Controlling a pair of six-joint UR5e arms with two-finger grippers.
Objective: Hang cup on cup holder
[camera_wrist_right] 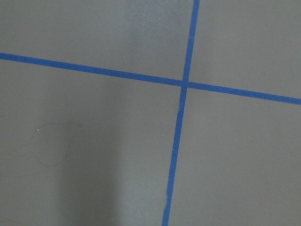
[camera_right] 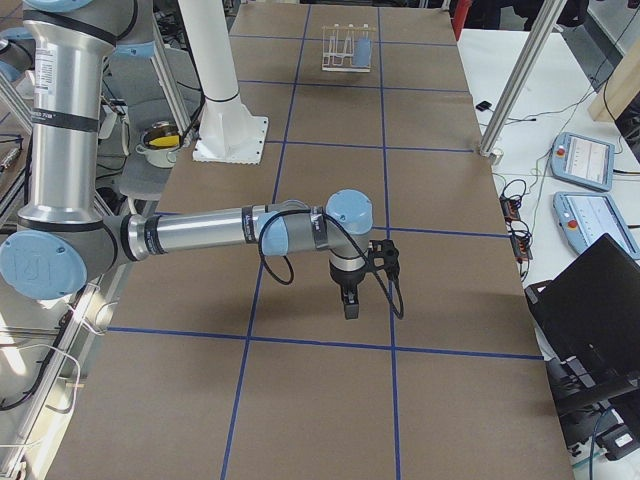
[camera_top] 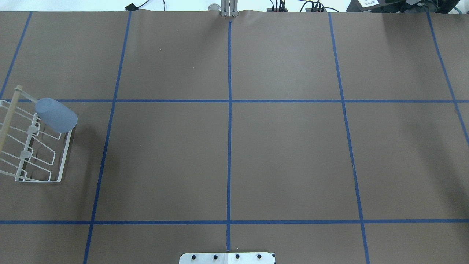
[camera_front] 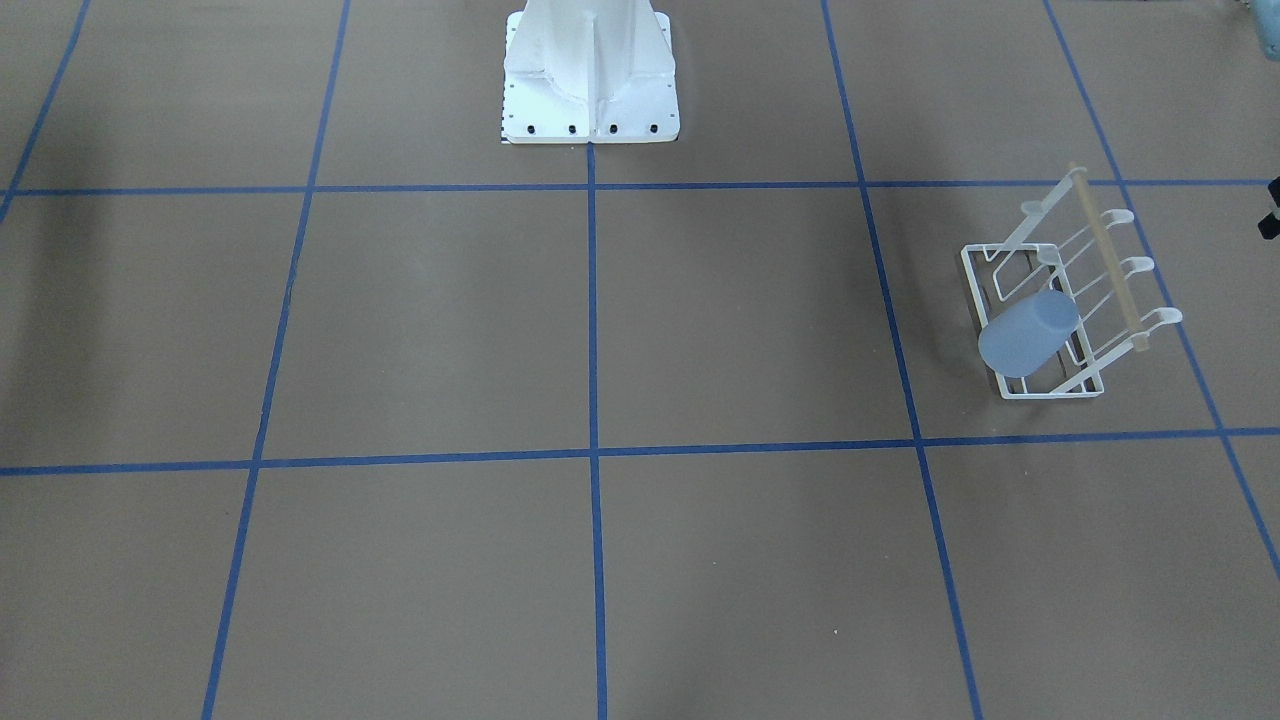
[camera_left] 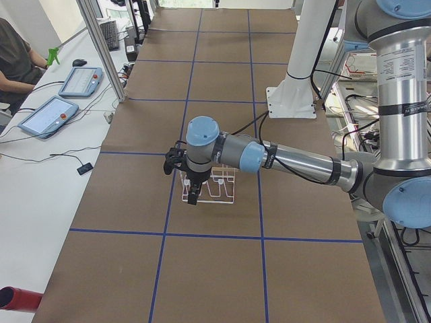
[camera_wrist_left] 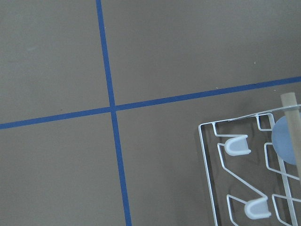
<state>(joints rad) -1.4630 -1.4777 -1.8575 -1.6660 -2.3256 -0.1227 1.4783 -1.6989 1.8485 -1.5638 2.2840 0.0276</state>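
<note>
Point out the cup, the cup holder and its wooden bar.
cup (camera_front: 1028,333): exterior front-facing view, on the middle of its side wall.
cup holder (camera_front: 1050,393): exterior front-facing view, on the near wire of its base frame.
wooden bar (camera_front: 1105,250): exterior front-facing view, about halfway along the bar.

Table (camera_top: 285,154): brown surface, divided into squares by blue tape lines (camera_top: 229,146).
Robot base (camera_front: 590,75): white bolted pedestal, standing on the middle tape line.
Cup holder (camera_front: 1106,252): stands well to the robot base's left side, base frame inside one square.
</note>
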